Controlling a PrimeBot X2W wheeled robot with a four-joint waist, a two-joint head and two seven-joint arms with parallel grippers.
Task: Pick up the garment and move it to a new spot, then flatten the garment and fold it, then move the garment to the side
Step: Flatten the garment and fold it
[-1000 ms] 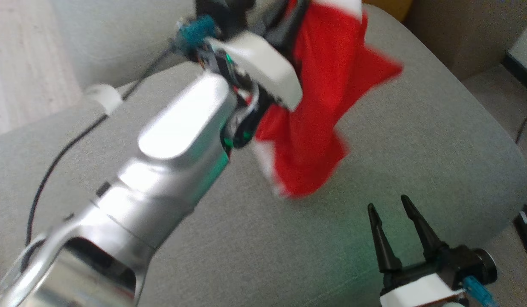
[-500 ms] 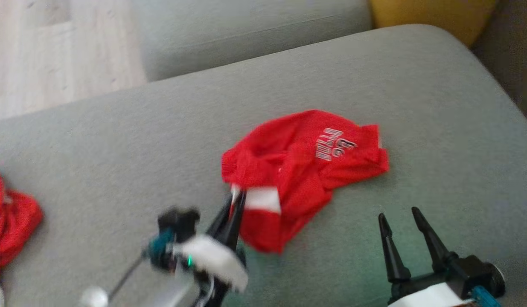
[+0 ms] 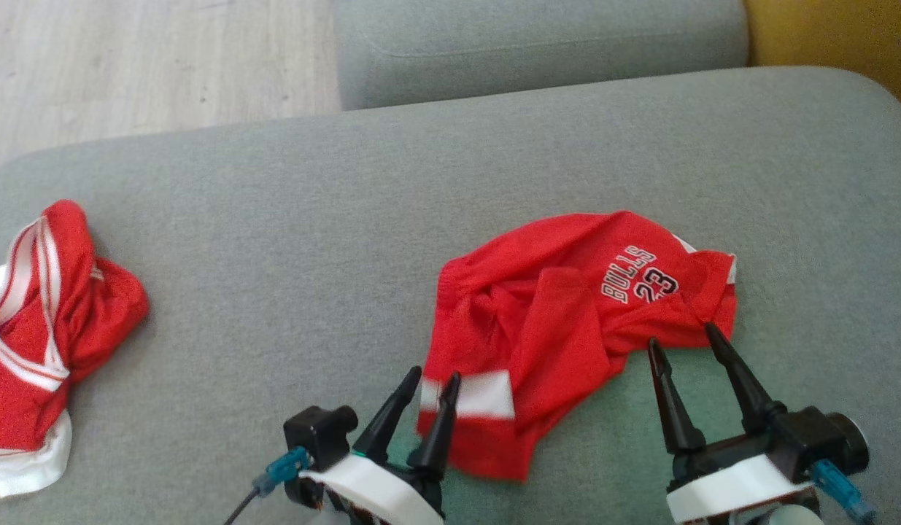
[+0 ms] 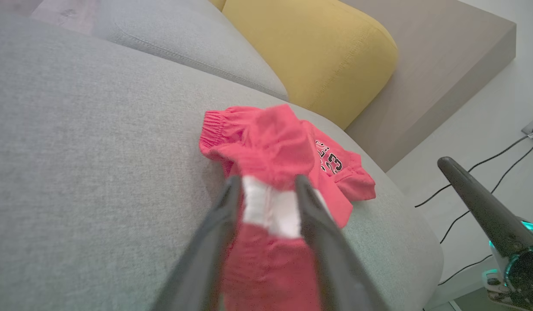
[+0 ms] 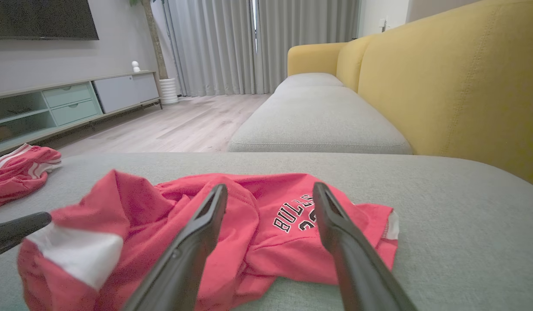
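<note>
The red garment [image 3: 559, 328], shorts with a white hem band and "BULLS 23" print, lies crumpled on the grey sofa cushion [image 3: 289, 240]. My left gripper [image 3: 434, 375] is low at the garment's near-left edge. Its fingers stand apart, and the left wrist view shows the white band [image 4: 270, 207] in the gap of the left gripper [image 4: 266, 183]. My right gripper [image 3: 680, 337] is open, its tips at the near-right edge just below the print. The right wrist view has the right gripper [image 5: 269, 188] spread over the red garment [image 5: 257, 216].
A second red and white garment [image 3: 34, 328] lies bunched at the cushion's far left. Another grey cushion [image 3: 538, 44] sits behind, with a yellow backrest [image 5: 456, 86] to the right. Wooden floor [image 3: 151, 65] lies beyond the cushion's far-left edge. Cables [image 4: 477, 172] trail on the floor.
The left arm brought the hanging garment down onto the cushion and drew back toward me; its fingers, pinched on the white band before, now stand apart. The head camera has shifted.
</note>
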